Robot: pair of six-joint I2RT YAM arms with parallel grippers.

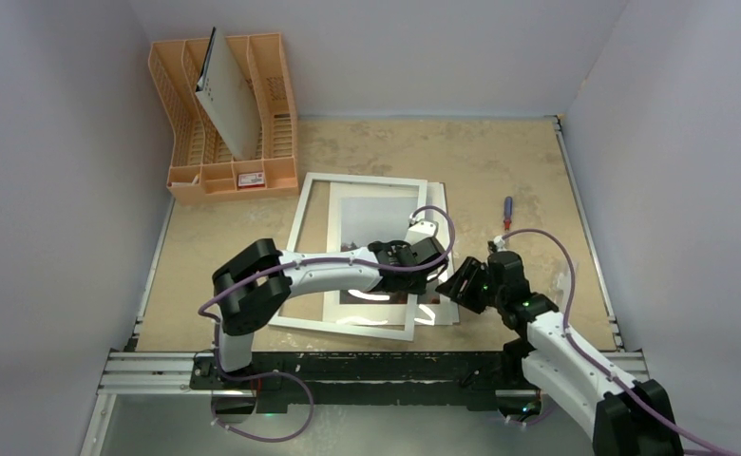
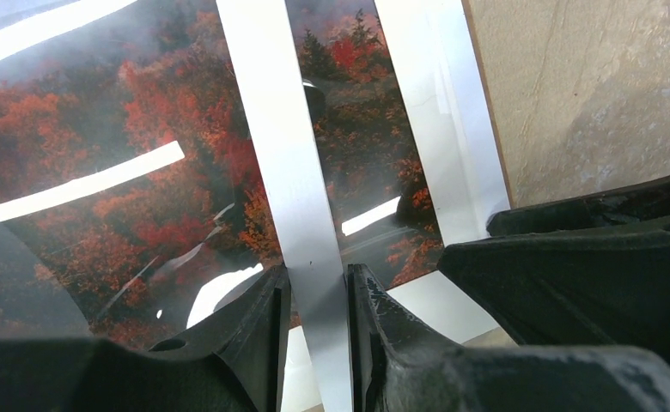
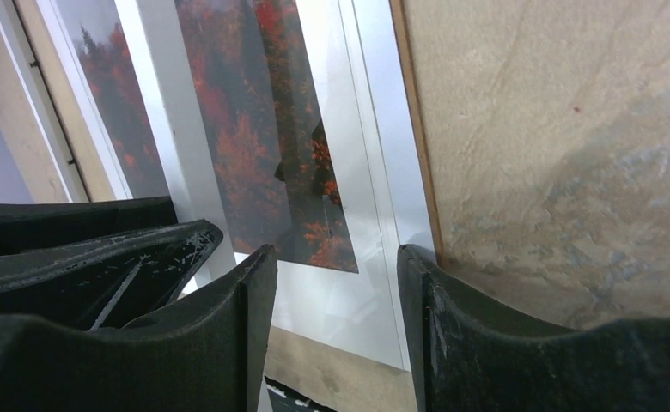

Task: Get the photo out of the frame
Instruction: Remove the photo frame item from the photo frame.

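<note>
Low in the overhead view, the right end effector [image 3: 336, 253] is seen partly open and empty, aimed at the lower right corner of the photo [image 3: 246, 129], which pokes out just ahead of it. This looks the nearer arm for that pull. Just beside it, the left end effector [image 2: 314, 270] is clamped narrowly on the smooth white right-hand rail of the frame [image 2: 271, 129]. The glossy sheet, red-orange foliage with a white margin, lies under the frame, offset to the right, long axis running up the picture. A matte, mottled tan worktop [image 3: 555, 129] is noted beneath. At upper left, a ribbed orange rack [image 1: 262, 95] is spotted.
</note>
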